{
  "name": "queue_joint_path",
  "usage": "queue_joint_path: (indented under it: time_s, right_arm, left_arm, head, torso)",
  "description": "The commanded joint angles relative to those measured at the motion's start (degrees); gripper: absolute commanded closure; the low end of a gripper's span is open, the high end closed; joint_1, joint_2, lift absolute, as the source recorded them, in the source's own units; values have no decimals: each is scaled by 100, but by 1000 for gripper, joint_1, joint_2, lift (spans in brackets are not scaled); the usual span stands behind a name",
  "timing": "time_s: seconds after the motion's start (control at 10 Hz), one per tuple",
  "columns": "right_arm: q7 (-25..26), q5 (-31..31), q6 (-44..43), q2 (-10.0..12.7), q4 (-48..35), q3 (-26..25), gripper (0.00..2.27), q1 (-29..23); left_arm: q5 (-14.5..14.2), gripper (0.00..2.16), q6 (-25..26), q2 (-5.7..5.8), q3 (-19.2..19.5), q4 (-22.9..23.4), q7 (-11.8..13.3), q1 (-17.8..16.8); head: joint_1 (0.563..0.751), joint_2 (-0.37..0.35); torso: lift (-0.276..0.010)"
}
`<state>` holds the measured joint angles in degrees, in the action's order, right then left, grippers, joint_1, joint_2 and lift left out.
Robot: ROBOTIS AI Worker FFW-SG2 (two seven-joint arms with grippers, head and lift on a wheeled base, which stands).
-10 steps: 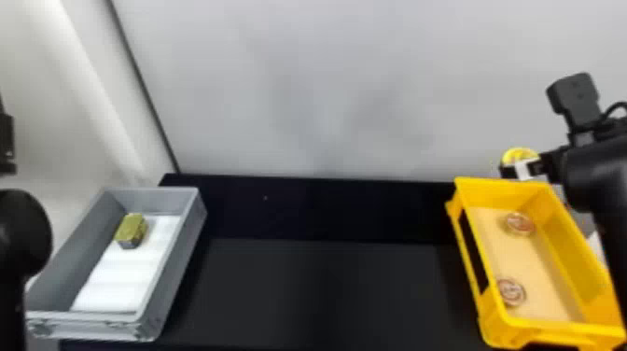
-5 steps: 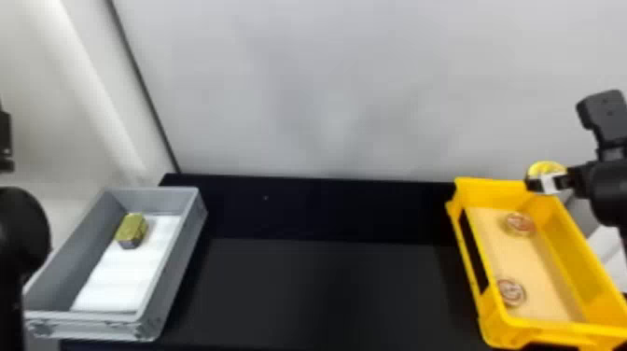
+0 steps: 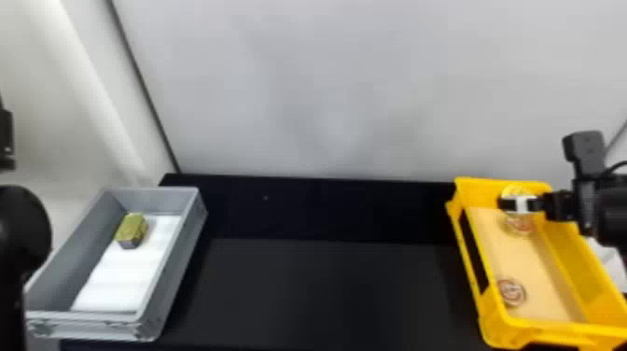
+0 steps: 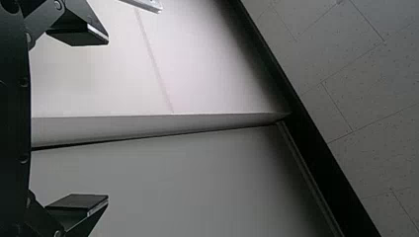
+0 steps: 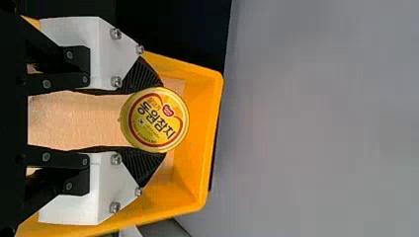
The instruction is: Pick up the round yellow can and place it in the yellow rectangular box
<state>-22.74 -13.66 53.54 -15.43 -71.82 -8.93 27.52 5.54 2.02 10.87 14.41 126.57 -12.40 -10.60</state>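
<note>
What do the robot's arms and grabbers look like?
The left arm and right arm are black; the right has a thin cable. The right gripper has white plates, silver screws and ridged black tips. The left gripper has black, angular fingers.

High on the head, the camera peers forward and down: grey box (image 3: 175, 263), black table (image 3: 326, 289), yellow box (image 3: 550, 329), wall (image 3: 326, 93) beyond. And here's the right wrist camera, close in, facing down into that same yellow box's far end, sharing it with the head view! The left wrist camera faces pale panels (image 4: 148, 74) and speckled tiles (image 4: 375, 89).
</note>
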Motion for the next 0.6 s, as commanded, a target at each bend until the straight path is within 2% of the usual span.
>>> queue_joint_path:
  time_s: [0.0,0.5]
  right_arm:
    - [366,812,-298,-118,696,110,774,96]
    - [489,908,-394,-215,1030,110,774,16]
  left_arm:
    - [0,142,-9,-5,-8,0,0,6]
    - [9,142,-35,-14,1,0,0,6]
  head:
    - [692,54]
    - [692,54]
  torso:
    - [-3]
    - [-3]
